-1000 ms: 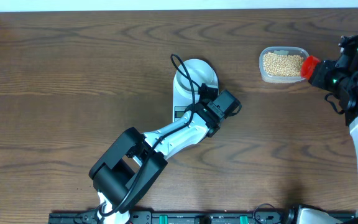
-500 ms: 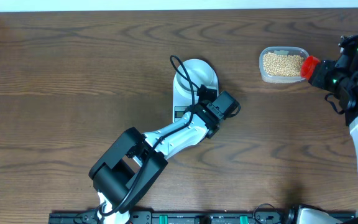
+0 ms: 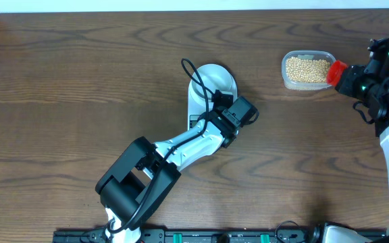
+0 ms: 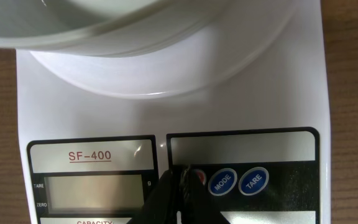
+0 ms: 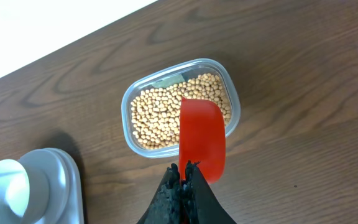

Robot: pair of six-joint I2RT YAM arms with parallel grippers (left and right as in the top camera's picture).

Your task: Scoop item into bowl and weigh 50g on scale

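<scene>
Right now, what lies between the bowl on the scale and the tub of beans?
Nothing: the overhead view shows only bare wooden table between the bowl on the scale and the tub of beans.

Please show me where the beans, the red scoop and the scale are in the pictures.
beans point(image 5: 157, 115), right wrist view, middle of the pile.
scoop point(image 5: 202, 134), right wrist view, middle of its red part.
scale point(image 4: 95, 194), left wrist view, on its display.

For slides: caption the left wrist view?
Shut left fingers at the red button of the scale, bowl on top, display blank.
</scene>
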